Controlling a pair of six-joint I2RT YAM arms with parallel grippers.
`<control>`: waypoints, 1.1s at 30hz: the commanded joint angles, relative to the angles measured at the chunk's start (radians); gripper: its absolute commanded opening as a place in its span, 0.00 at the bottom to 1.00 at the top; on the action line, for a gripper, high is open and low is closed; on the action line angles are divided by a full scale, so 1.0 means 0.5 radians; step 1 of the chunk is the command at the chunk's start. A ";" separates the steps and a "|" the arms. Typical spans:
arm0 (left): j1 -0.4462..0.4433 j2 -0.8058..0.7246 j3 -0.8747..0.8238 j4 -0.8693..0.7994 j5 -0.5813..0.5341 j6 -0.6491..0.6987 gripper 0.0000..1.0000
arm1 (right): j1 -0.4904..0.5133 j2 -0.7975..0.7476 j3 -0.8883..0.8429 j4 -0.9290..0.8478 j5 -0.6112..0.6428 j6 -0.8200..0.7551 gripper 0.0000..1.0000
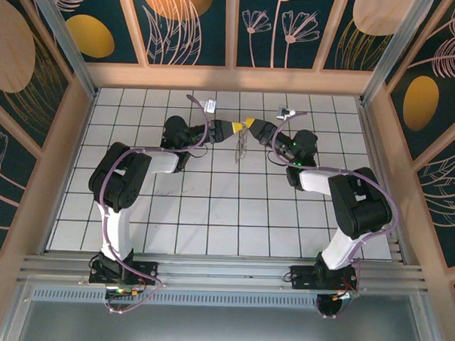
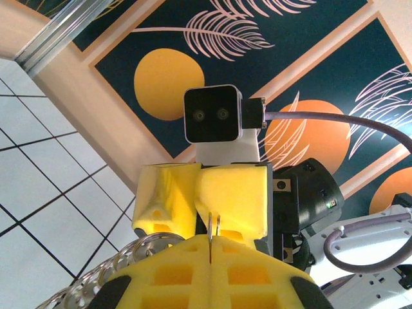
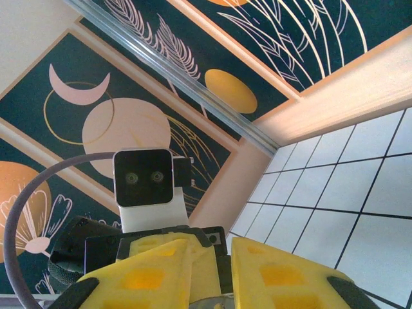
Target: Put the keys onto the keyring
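Note:
Both arms meet above the far middle of the table. My left gripper [image 1: 237,126] [image 2: 211,239] is shut on the keyring [image 2: 214,225], whose thin wire stands edge-on out of the seam between its yellow pads. More metal loops [image 2: 122,257] curl out at its lower left. In the top view the keyring [image 1: 241,145] dangles below the two tips. My right gripper [image 1: 251,123] [image 3: 212,248] faces the left one tip to tip [image 2: 196,193], its jaws a narrow gap apart just behind the wire. A sliver of grey metal [image 3: 214,304] shows low in that gap. The keys are hidden.
Purple cables [image 1: 196,105] loop off both wrists near the back wall [image 1: 231,78]. The white tiled floor [image 1: 226,208] stretches between the arm bases. Wooden side walls [image 1: 74,141] close in left and right.

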State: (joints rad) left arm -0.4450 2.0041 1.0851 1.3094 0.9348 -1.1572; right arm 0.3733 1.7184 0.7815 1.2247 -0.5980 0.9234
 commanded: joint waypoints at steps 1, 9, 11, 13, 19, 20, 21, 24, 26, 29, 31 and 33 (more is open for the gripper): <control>-0.012 0.013 0.005 0.148 -0.007 -0.014 0.00 | 0.029 0.035 0.029 0.109 -0.019 -0.001 0.25; -0.011 0.014 0.005 0.148 -0.010 -0.016 0.00 | 0.036 0.018 -0.013 0.142 -0.028 -0.009 0.34; -0.012 0.017 0.008 0.148 -0.010 -0.020 0.00 | 0.038 0.005 -0.025 0.146 -0.025 -0.014 0.34; -0.012 0.017 0.008 0.148 -0.012 -0.020 0.00 | 0.038 -0.009 -0.036 0.140 -0.019 -0.021 0.32; -0.012 0.019 0.009 0.148 -0.012 -0.019 0.00 | 0.039 -0.030 -0.065 0.162 -0.023 -0.020 0.28; -0.012 0.019 0.008 0.148 -0.013 -0.020 0.00 | 0.039 -0.034 -0.073 0.176 -0.025 -0.016 0.28; -0.012 0.021 0.008 0.148 -0.012 -0.019 0.00 | 0.036 -0.043 -0.082 0.181 -0.025 -0.017 0.28; -0.012 0.023 0.008 0.148 -0.013 -0.019 0.00 | 0.037 -0.070 -0.109 0.198 -0.020 -0.024 0.31; -0.012 0.021 0.008 0.148 -0.013 -0.019 0.00 | 0.038 -0.086 -0.121 0.194 -0.016 -0.029 0.32; -0.014 0.020 0.008 0.148 -0.016 -0.018 0.00 | 0.038 -0.099 -0.127 0.188 -0.016 -0.034 0.32; -0.015 0.020 0.008 0.148 -0.016 -0.019 0.00 | 0.037 -0.101 -0.133 0.197 -0.020 -0.032 0.32; -0.015 0.023 0.008 0.148 -0.017 -0.018 0.00 | 0.037 -0.105 -0.150 0.230 -0.024 -0.027 0.32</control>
State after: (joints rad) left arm -0.4450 2.0098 1.0851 1.3140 0.9344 -1.1576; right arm 0.3790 1.7061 0.7261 1.2842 -0.5846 0.9230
